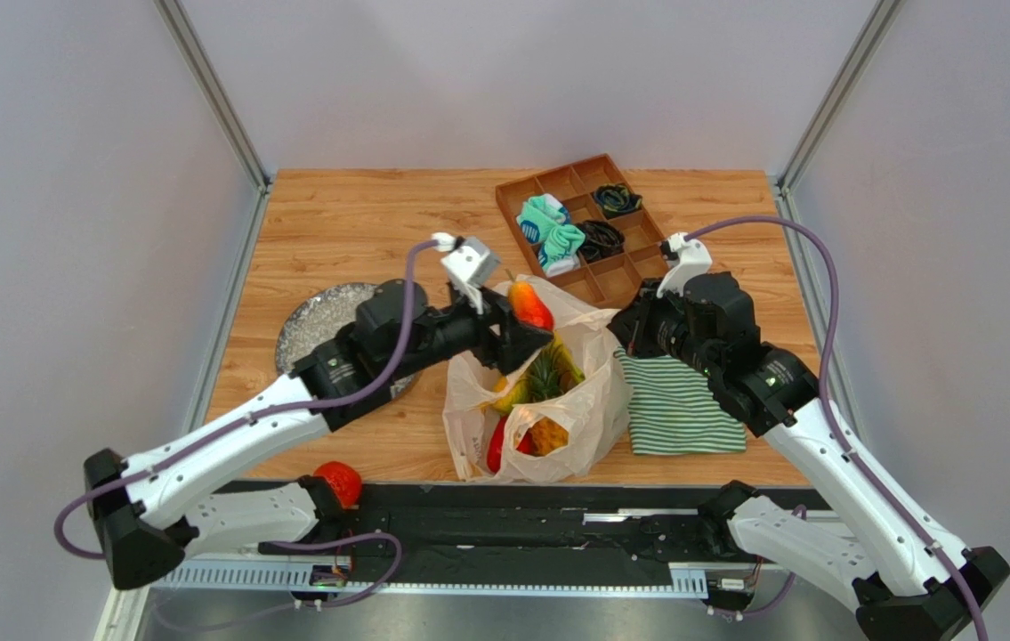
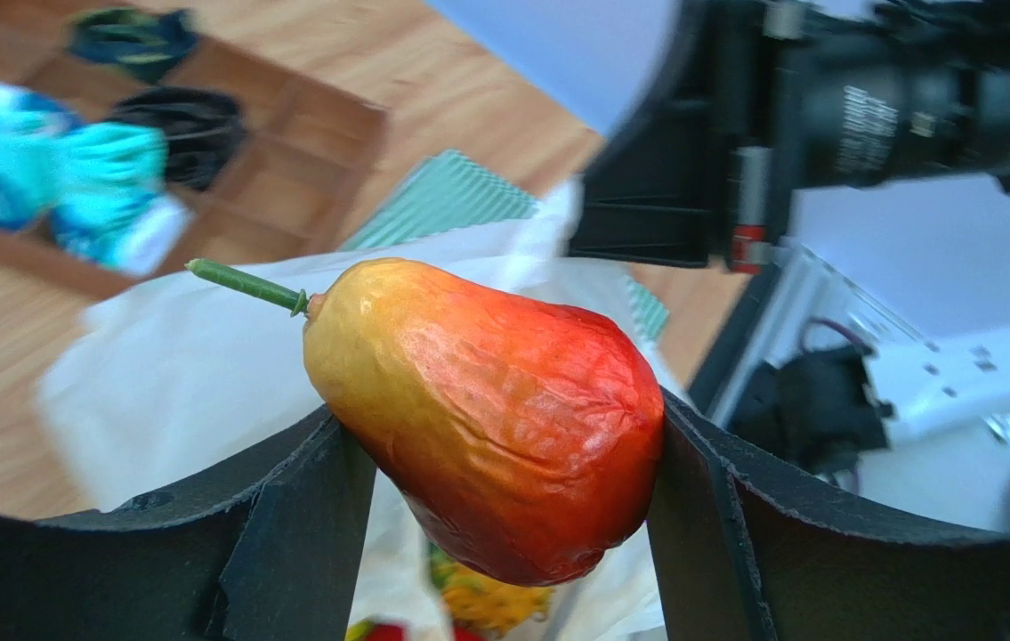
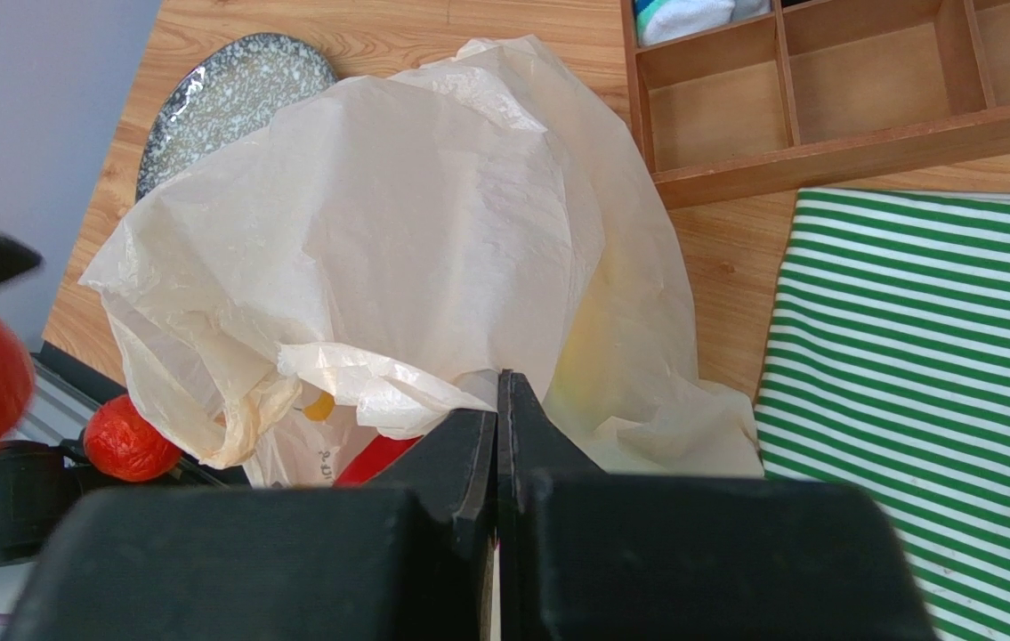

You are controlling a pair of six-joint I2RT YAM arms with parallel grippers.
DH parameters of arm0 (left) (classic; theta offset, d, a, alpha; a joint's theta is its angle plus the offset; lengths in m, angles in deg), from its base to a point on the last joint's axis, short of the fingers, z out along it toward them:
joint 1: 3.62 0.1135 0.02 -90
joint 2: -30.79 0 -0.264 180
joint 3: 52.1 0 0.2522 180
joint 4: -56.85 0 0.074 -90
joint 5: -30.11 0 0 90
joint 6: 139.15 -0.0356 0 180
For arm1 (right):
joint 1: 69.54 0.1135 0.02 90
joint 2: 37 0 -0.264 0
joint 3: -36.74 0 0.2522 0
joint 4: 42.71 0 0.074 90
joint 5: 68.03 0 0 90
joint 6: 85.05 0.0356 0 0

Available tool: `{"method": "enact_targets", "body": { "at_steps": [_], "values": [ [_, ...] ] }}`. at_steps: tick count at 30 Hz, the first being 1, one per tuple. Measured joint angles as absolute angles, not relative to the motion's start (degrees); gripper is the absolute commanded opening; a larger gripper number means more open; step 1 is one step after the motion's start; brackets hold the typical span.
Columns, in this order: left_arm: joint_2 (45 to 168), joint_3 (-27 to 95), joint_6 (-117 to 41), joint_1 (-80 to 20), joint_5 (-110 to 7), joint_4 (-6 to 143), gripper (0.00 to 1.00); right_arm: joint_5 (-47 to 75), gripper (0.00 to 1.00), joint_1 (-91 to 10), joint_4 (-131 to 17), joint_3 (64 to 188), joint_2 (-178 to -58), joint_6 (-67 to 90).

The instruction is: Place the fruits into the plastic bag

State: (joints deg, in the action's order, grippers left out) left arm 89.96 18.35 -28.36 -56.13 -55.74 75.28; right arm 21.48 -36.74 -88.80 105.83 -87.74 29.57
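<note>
- We find the left gripper (image 1: 523, 318) (image 2: 503, 461) clamped on a pear-shaped fruit (image 1: 531, 307) (image 2: 497, 401). Its two matte black fingers press the fruit's flanks.
- The fruit's skin is glossy and slightly wrinkled, and it shades from yellow at the neck to deep red at the base. A thin green stem projects from the narrow end.
- The top view places this fruit above the far rim of the plastic bag (image 1: 597, 407) (image 3: 430, 227), clear of its contents.
- The bag is a thin, crinkly, translucent cream film. It lies slumped on the wooden table (image 1: 350, 227) with its mouth open upward.
- Inside the bag we see a pineapple (image 1: 548, 381) with a spiky green crown, alongside yellow, orange and red pieces.
- The right gripper (image 1: 626, 325) (image 3: 498, 401) has its jaws pressed together with no gap. A twisted strip of bag film runs up to the fingertips, so the gripper is pinching the bag's right edge.
- A red round fruit (image 1: 338, 482) (image 3: 129, 438) with a dimpled skin rests off the wood, on the black rail beside the left arm's base.
- A green-and-white striped cloth (image 1: 670, 401) (image 3: 925, 374) lies flat, touching the bag's right side.
- A wooden divided tray (image 1: 557, 184) (image 3: 818, 154) beyond the bag holds teal and black cloth bundles.
- A speckled grey round plate (image 1: 316, 321) (image 3: 236, 94) lies left of the bag, partly under the left arm.
</note>
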Motion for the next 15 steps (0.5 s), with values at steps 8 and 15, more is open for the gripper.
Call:
{"method": "enact_targets", "body": {
  "at_steps": [8,15],
  "values": [
    [102.9,21.0,-29.6,-59.5,-48.6,73.0,0.34,21.5,0.0,-36.7,-89.1,106.2,-87.9,29.6],
    [106.0,21.0,-29.5,-59.5,-48.9,76.3,0.48,21.5,0.0,-36.7,-89.2,106.2,-87.9,29.6]
  ]
}}
